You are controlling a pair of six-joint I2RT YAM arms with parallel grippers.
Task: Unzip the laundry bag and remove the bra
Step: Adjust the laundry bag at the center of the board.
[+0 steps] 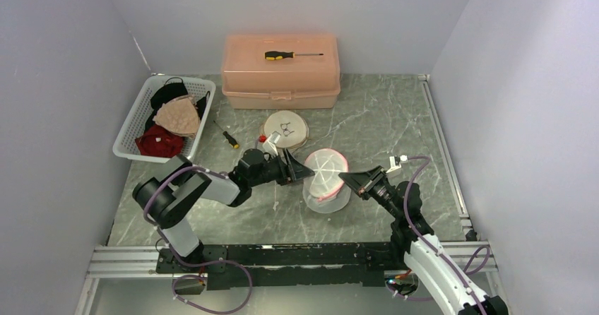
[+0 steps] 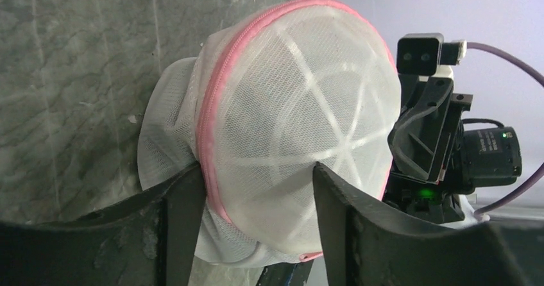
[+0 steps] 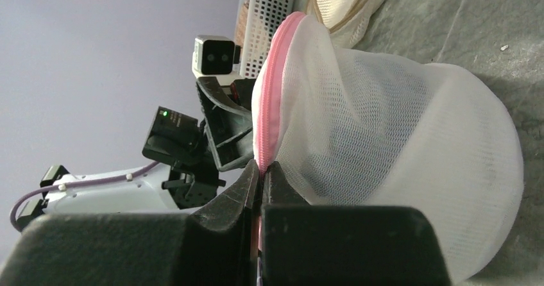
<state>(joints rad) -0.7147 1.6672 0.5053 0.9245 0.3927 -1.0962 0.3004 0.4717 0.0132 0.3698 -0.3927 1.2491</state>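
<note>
Sitting between both arms' fingers, laundry bag (image 1: 327,179), rim pinched right.

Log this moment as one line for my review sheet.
phase: unzipping | left gripper: open, straddling laundry bag | right gripper: shut on pink zipper edge | bra: in white basket

White mesh-cloth laundry bag (image 2: 301,126); veined, stone-look table (image 1: 381,117).
</note>
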